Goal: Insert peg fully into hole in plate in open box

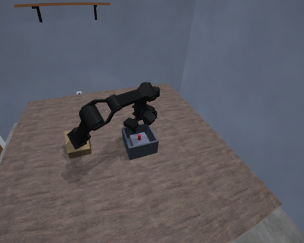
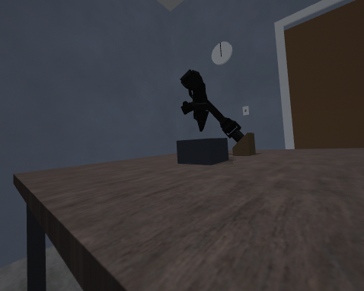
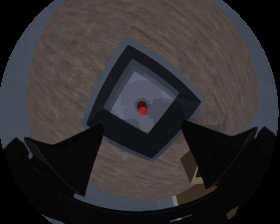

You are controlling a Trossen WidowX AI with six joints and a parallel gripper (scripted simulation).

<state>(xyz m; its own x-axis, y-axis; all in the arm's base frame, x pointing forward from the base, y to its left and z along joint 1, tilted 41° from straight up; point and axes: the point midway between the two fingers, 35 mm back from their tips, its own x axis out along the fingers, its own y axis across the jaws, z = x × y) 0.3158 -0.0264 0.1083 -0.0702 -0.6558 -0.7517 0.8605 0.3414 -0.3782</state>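
End effector (image 1: 137, 122) spread wide, gripping nothing, above the middle of the box (image 1: 142, 149) on the counter (image 1: 180, 187); peg (image 1: 139, 137) stands in the plate (image 1: 144, 139), seemingly inserted, task near done.

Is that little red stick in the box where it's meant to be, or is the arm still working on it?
It looks nearly finished. The red peg stands upright in the light plate at the bottom of the box, with only its top showing in the wrist view. The gripper is open, holds nothing and hangs above the box. Nothing is in hand; what seems left is for the peg to stay put.
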